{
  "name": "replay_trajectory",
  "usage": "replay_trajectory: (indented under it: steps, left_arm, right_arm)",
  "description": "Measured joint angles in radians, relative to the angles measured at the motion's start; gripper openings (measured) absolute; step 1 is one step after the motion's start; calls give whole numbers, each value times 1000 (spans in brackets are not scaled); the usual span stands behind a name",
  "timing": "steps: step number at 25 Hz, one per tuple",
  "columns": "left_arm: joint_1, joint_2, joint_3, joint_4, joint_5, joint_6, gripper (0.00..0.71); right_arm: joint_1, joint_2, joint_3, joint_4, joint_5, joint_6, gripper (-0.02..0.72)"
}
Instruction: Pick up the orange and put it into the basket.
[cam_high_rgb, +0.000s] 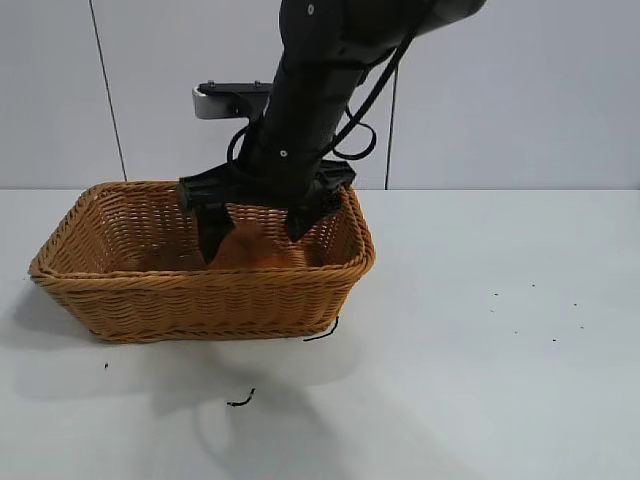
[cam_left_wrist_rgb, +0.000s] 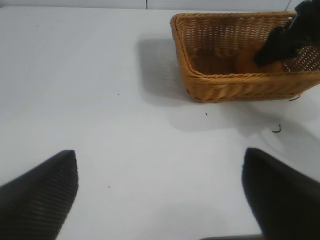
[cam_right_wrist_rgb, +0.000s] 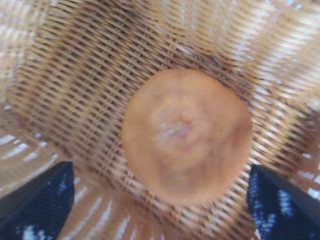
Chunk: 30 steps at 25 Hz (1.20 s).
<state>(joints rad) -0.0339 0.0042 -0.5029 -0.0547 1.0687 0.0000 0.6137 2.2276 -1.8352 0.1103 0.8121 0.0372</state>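
The tan wicker basket (cam_high_rgb: 110, 295) stands on the white table at the left of the exterior view. The dull-orange orange (cam_high_rgb: 262, 250) lies on the basket's floor near its middle. My right gripper (cam_high_rgb: 255, 232) hangs inside the basket with its fingers spread wide on either side of the orange, apart from it. In the right wrist view the orange (cam_right_wrist_rgb: 186, 132) rests free on the weave between my open fingers (cam_right_wrist_rgb: 42, 205). My left gripper (cam_left_wrist_rgb: 160, 192) is open and empty over bare table, with the basket (cam_left_wrist_rgb: 220, 85) and orange (cam_left_wrist_rgb: 246, 59) far off.
Small dark specks and a curled dark thread (cam_high_rgb: 240, 400) lie on the table in front of the basket. The table's right half is bare white surface. A grey wall stands behind.
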Motion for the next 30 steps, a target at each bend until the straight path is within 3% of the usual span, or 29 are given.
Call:
replay_trajectory:
  steps: [6, 10, 14, 23, 30]
  left_arm:
    - [0, 0, 0, 0, 0, 0, 639]
    - [0, 0, 0, 0, 0, 0, 639]
    - [0, 0, 0, 0, 0, 0, 639]
    - [0, 0, 0, 0, 0, 0, 639]
    - [0, 0, 0, 0, 0, 0, 639]
  right_arm:
    - [-53, -12, -248, -85, 218, 34, 692]
    - [-134, -16, -339, -144, 301, 56, 694]
    - [-260, -15, -348, -162, 383, 58, 694]
    - [-526, -13, -348, -142, 399, 63, 694]
    - [-600, -34, -254, -128, 397, 53, 694]
